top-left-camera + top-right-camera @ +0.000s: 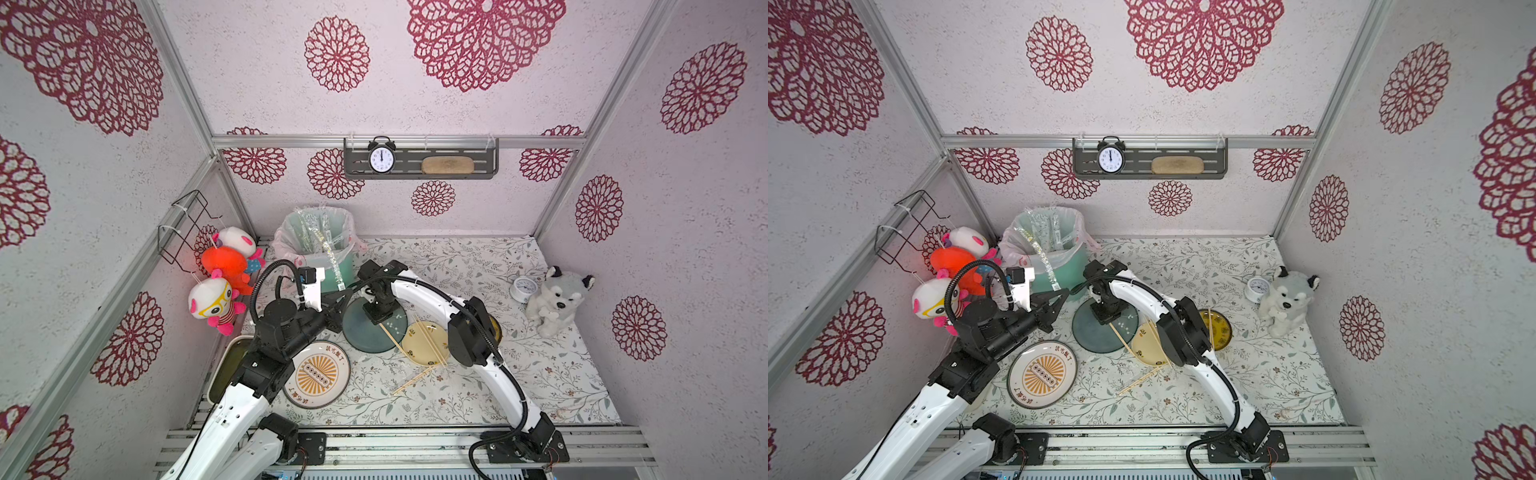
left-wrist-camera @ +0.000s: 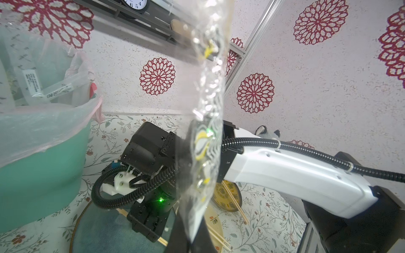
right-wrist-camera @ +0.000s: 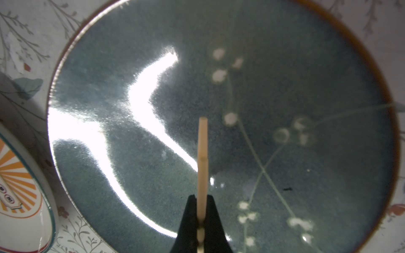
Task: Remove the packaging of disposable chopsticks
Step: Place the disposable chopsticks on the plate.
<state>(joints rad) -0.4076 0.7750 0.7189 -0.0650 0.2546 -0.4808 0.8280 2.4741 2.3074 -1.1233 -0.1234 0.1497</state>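
My left gripper (image 2: 195, 241) is shut on the lower end of a clear, crinkly packaging sleeve (image 2: 208, 109). In both top views that sleeve (image 1: 333, 266) (image 1: 1047, 266) runs from the left gripper (image 1: 341, 296) (image 1: 1065, 293) up to the rim of the green bin (image 1: 345, 270). More sleeves lie inside the bin. My right gripper (image 3: 201, 208) (image 1: 380, 319) is shut on pale wooden disposable chopsticks (image 3: 202, 149) just above a dark blue plate (image 3: 306, 109) (image 1: 361, 338). Other bare chopsticks (image 1: 428, 338) lie across a small yellow plate, and more rest on the table (image 1: 415, 380).
The bin with its pink liner (image 1: 286, 245) stands at the back left. A white plate with an orange sunburst (image 1: 318, 374) lies under the left arm. A husky plush (image 1: 557, 299) and a small white clock (image 1: 523, 289) sit at the right. Plush toys (image 1: 224, 270) hang on the left wall.
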